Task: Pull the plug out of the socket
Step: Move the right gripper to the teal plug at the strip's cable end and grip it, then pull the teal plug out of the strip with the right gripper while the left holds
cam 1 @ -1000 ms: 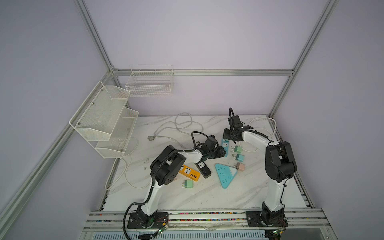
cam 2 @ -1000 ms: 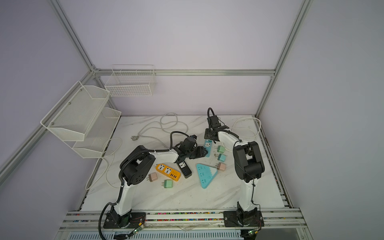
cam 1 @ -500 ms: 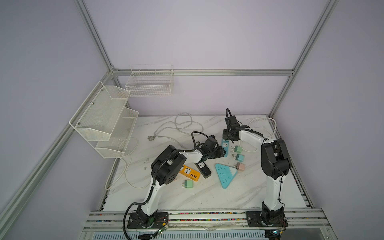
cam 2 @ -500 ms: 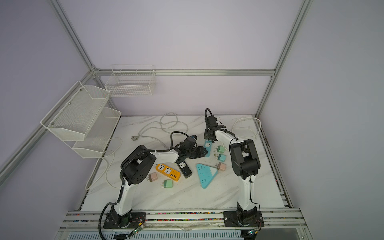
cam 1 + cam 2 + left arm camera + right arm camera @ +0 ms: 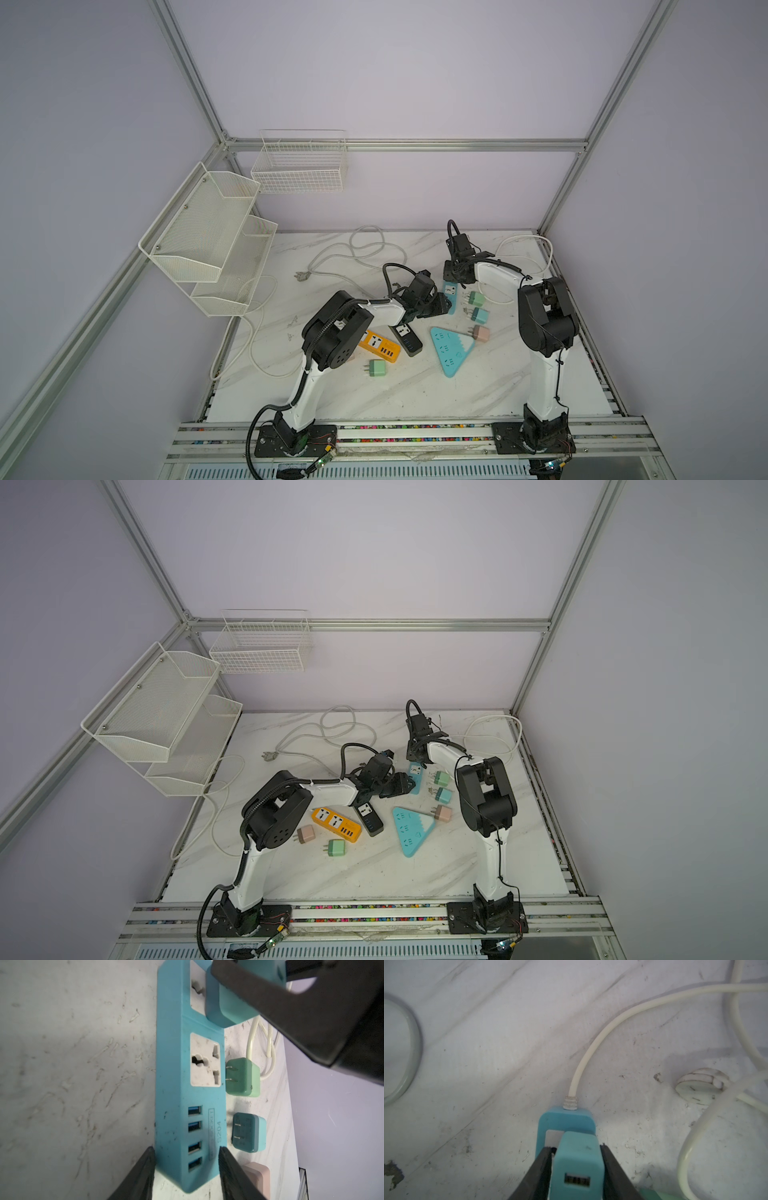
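Socket strip (image 5: 172, 1084) marked "S204", left end effector (image 5: 186, 1149) part open around it; right end effector (image 5: 576, 1147) closing on plug (image 5: 577, 1161).

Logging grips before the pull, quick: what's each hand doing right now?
Left hand: part open around the blue power strip, at its USB end.
Right hand: closing on the teal plug.

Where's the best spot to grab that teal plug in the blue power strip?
Its two flat side faces, coming straight down from above. The teal plug stands upright out of the blue power strip, sides bare, so the right hand can straddle it and lift straight out.
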Robot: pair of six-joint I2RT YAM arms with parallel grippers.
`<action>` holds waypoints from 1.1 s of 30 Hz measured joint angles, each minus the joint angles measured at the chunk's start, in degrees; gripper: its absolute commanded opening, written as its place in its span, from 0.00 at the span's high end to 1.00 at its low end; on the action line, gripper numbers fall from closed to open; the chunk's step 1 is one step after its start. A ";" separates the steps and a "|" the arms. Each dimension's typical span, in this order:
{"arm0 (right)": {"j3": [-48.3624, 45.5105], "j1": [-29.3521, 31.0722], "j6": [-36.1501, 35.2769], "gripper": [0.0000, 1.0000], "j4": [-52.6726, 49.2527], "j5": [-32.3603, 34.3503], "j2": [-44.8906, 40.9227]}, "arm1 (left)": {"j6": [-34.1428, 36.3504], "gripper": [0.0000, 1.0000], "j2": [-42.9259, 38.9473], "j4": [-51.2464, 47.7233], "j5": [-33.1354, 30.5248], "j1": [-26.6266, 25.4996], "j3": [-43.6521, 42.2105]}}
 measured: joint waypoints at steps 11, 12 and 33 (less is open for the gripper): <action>0.28 0.15 0.59 0.66 -0.11 1.07 1.62 | -0.31 0.50 0.09 0.22 -0.02 -0.20 0.00; 0.28 0.15 0.68 0.66 -0.04 1.03 1.62 | -0.33 0.50 0.09 0.22 -0.02 -0.20 0.00; 0.42 0.22 1.05 0.78 0.04 -1.75 1.53 | -1.29 0.51 0.33 1.22 -2.49 -1.29 -0.46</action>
